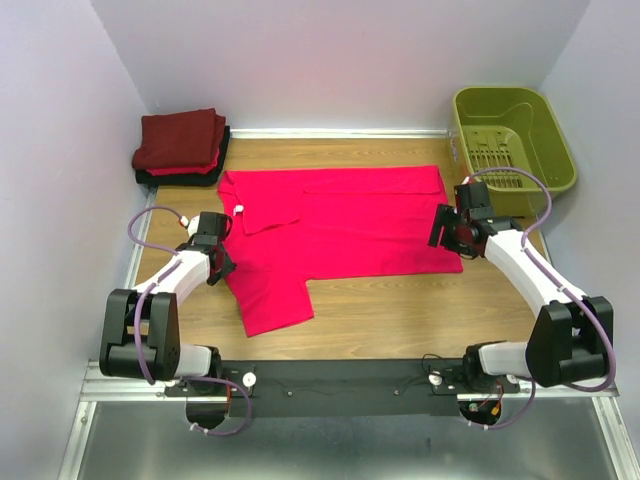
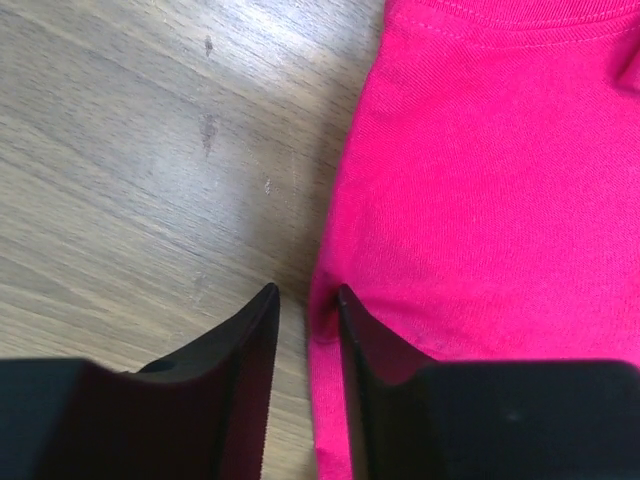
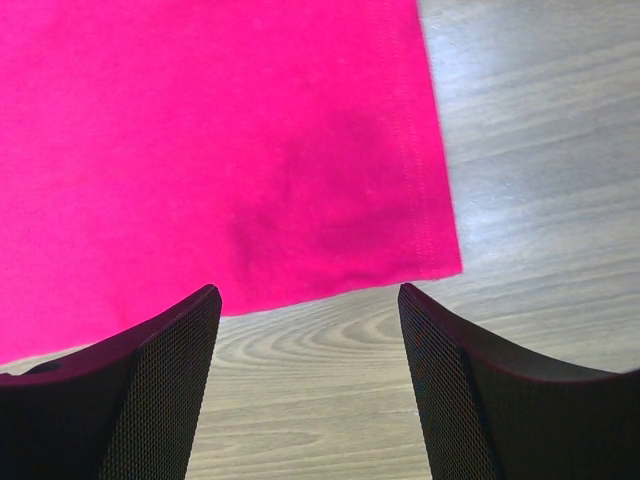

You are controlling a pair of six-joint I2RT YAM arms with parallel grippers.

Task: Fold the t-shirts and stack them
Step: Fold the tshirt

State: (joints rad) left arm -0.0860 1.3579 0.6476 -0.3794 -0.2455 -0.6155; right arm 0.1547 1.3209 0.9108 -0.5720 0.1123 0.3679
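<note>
A bright pink-red t-shirt (image 1: pixel 335 225) lies spread flat on the wooden table, one sleeve pointing toward the near edge. My left gripper (image 1: pixel 222 262) is low at the shirt's left edge. In the left wrist view its jaws (image 2: pixel 305 298) stand narrowly open astride that edge, one fingertip (image 2: pixel 262 305) on bare wood, the other on the cloth (image 2: pixel 480 180). My right gripper (image 1: pixel 450 240) hovers at the shirt's near right corner (image 3: pixel 420 250), wide open and empty (image 3: pixel 310 295). Folded dark maroon, red and black shirts (image 1: pixel 180 145) are stacked at the back left.
An olive-green plastic basket (image 1: pixel 515 135) stands at the back right corner. Walls close in the table on the left, back and right. A metal rail runs along the near edge (image 1: pixel 340 385) with both arm bases.
</note>
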